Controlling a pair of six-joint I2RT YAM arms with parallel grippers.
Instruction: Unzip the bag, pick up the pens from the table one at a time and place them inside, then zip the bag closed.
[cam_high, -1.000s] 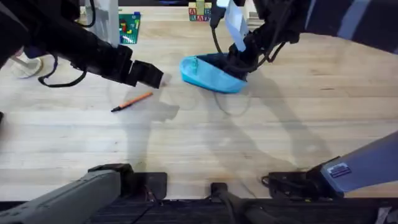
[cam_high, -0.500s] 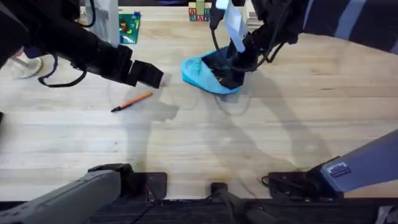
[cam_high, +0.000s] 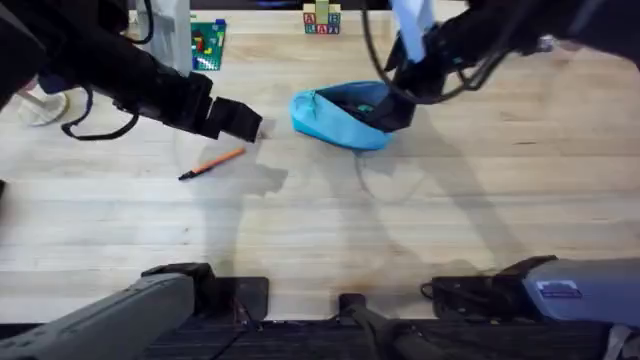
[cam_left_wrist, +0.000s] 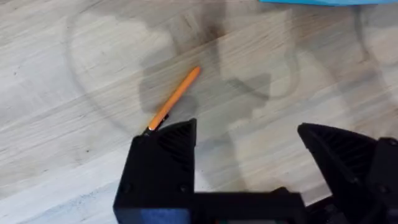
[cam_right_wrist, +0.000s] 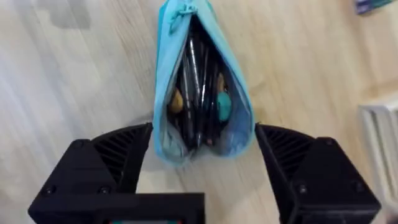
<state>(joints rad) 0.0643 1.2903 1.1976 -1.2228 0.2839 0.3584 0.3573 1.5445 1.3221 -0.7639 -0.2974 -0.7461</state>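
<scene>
Table carries unzipped pencil pouch a little beyond its middle between right gripper's spread fingers; left gripper, wide open, hovers over orange pen.

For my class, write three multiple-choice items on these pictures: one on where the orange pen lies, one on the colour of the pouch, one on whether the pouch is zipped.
1. Where is the orange pen?
A. inside the bag
B. on the table, to the left of the bag
C. held in the right gripper

2. What colour is the bag?
A. light blue
B. red
C. yellow

3. What state is the bag in?
A. zipped shut
B. open, with pens inside
C. open and empty

Key: 1 B, it lies on the bare table near the open left gripper. 2 A, its fabric is light blue in the overhead view. 3 B, the right wrist view looks into its gaping mouth between the open right gripper fingers, with dark pens inside.
</scene>
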